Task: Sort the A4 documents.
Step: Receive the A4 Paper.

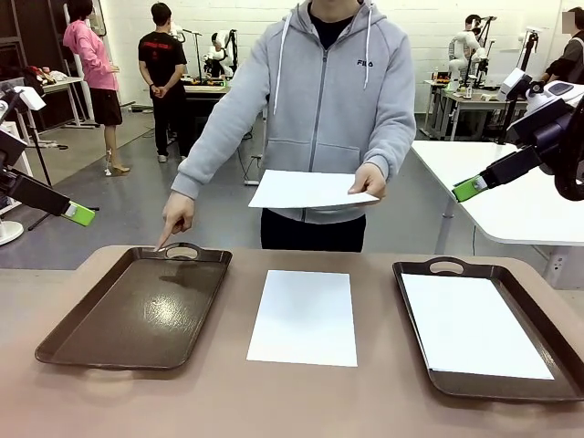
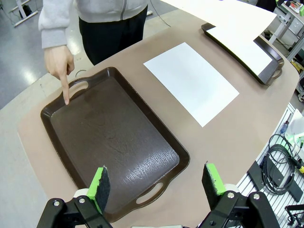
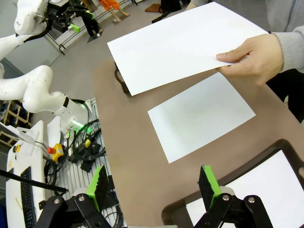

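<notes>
Right now my left jaws stand spread wide, green pads (image 2: 100, 183) well apart and gripping nothing. They are raised at the left of the scene, looking down on the left tray (image 2: 114, 142). My right jaws are spread as well, pads (image 3: 207, 183) apart and empty, raised above the right side of the bench (image 1: 383, 401).

I count three sheets. The middle sheet (image 1: 304, 317) lies flat on the bare bench between the two trays, touching neither. The second sheet (image 1: 470, 324) lies flat inside the right tray (image 1: 531, 315), and brown rim shows around it. The third sheet (image 1: 306, 190) is in the air at the far side. It is held roughly level above the far edge of the bench, pinched at its right edge by the person's hand (image 1: 370, 180).

The person's other hand (image 1: 176, 214) points one finger down at the far handle of the left tray. The fingertip is at the rim there, and I cannot tell whether it touches. That tray shows its glossy brown floor from handle to handle.
</notes>
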Controlling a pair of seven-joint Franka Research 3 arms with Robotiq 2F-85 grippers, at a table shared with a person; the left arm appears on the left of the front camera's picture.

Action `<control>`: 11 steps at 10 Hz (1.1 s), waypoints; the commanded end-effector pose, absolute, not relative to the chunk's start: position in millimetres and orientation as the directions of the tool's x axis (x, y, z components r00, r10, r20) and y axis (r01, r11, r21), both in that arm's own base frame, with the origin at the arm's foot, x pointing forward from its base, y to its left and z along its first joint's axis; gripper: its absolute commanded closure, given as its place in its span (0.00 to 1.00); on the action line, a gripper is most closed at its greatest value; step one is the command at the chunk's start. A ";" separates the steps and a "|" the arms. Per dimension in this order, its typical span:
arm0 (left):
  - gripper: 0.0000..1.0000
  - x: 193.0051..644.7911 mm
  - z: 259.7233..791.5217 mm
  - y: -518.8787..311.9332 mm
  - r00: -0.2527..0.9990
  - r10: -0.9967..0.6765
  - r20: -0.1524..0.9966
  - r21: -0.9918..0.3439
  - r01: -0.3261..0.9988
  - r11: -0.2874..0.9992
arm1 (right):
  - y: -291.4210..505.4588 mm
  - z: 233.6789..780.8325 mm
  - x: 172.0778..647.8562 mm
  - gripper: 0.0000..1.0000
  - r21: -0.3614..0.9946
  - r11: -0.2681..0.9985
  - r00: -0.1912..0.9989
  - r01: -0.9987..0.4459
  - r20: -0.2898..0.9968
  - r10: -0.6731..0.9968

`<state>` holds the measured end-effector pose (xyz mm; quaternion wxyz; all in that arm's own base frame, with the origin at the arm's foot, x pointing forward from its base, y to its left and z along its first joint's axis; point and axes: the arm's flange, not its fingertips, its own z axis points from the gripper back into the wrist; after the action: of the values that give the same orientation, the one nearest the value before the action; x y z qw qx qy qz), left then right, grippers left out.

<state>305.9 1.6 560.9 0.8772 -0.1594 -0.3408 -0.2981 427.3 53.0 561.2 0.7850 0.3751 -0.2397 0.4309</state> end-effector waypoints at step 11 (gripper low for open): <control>0.00 458.7 527.1 -13.9 0.746 -0.116 0.655 -0.548 0.575 0.607 | 53.1 561.2 428.2 0.01 0.379 0.341 0.507 -0.860 0.706 0.495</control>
<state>431.7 -14.4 529.2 0.8647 -0.3511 -0.2887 -0.2139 427.2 53.1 561.5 0.7850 0.3747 -0.2400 0.4311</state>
